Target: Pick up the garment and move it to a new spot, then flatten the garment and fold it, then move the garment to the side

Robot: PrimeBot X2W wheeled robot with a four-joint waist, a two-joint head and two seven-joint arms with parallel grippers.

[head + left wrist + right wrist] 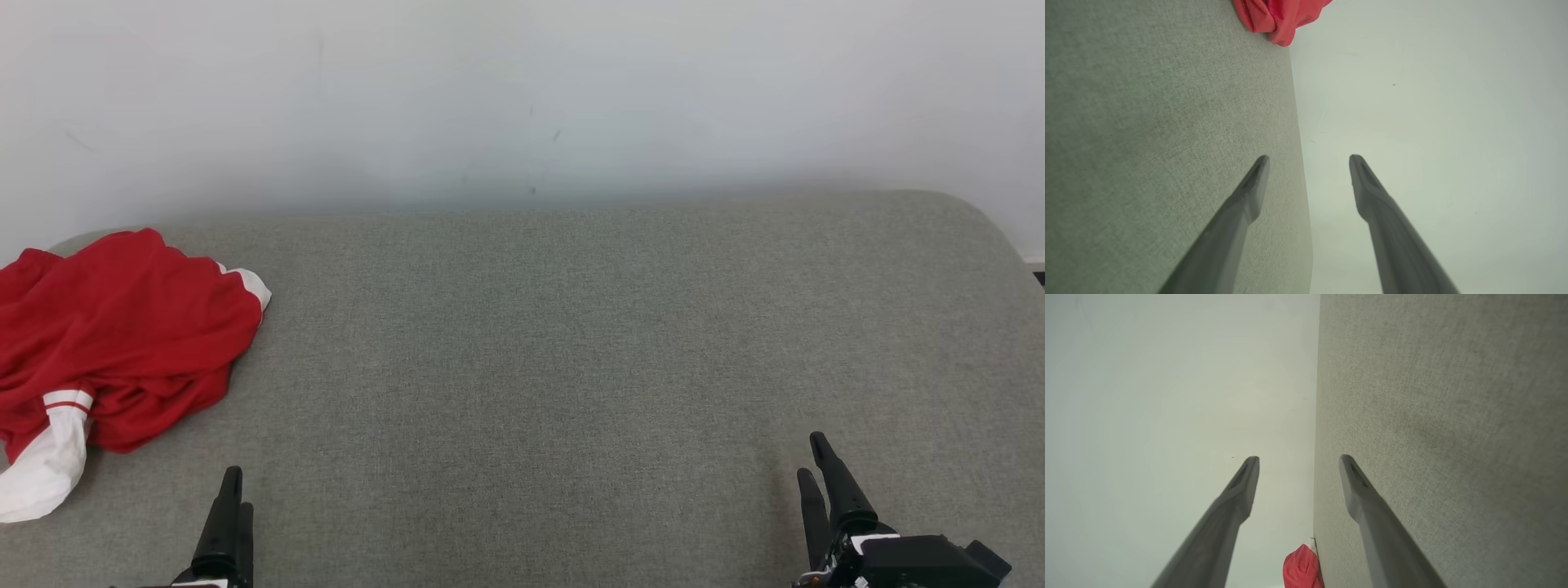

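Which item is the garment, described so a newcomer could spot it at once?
Start from the wide grey upholstered surface against the pale wall. At its left end, left of the left gripper, lies a crumpled heap: the garment. It is the one bright red thing there, with white cuffs.

Head view is lit bright and even by soft diffuse light; only faint shadows are cast, under the red garment along its 4 o'clock edge and on the wall just above the grey upholstery at 12 o'clock. In both wrist views the close fingers are rendered soft and greyed, the upholstery weave is resolved mid-frame, and corners are slightly darkened.
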